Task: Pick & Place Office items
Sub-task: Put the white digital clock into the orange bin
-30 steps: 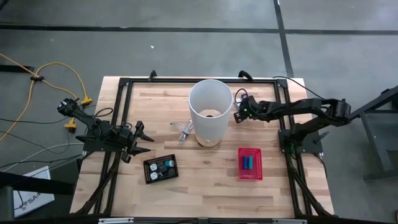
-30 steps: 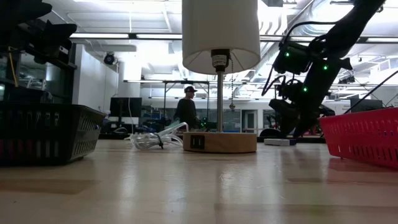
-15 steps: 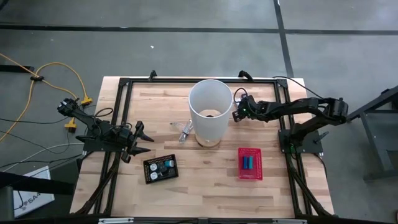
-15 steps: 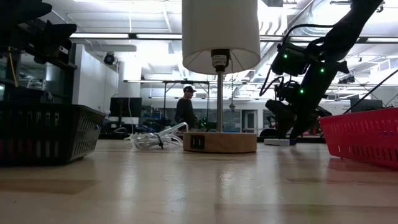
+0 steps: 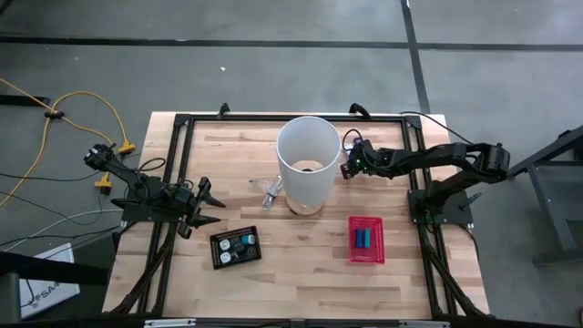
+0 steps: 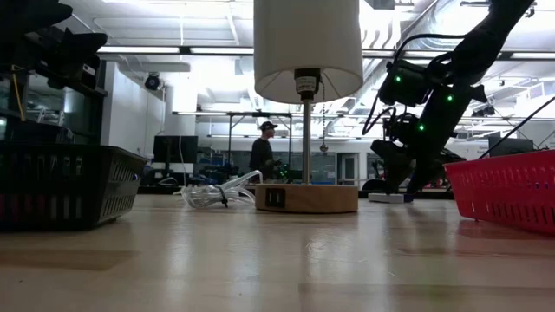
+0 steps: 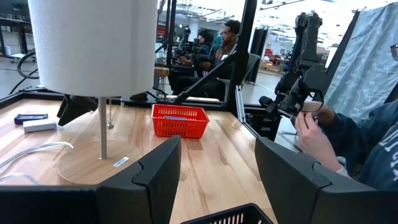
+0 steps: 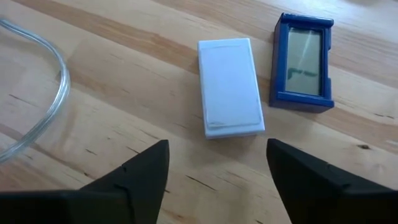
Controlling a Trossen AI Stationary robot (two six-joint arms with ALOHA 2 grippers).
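Since the earlier frame the right gripper [image 8: 217, 174] is spreading its fingers wider, released and holding nothing, hovering low by the lamp. Just ahead, between its fingers' line, the white block [image 8: 230, 87] is lying flat on the wooden table [image 8: 93, 81], long axis pointing away. It looks smooth, rectangular plastic. Beside it, apart, a blue-framed case [image 8: 303, 61] is lying parallel. The left gripper [image 7: 214, 180], parted and empty, is waiting far off.

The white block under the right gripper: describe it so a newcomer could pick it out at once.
Start at the white lamp mid-table; the right gripper hangs open over the wood just right of its shade. The white block lies flat there, beside a blue-framed piece with a pale window. The block is plain white all over, with no frame or window.
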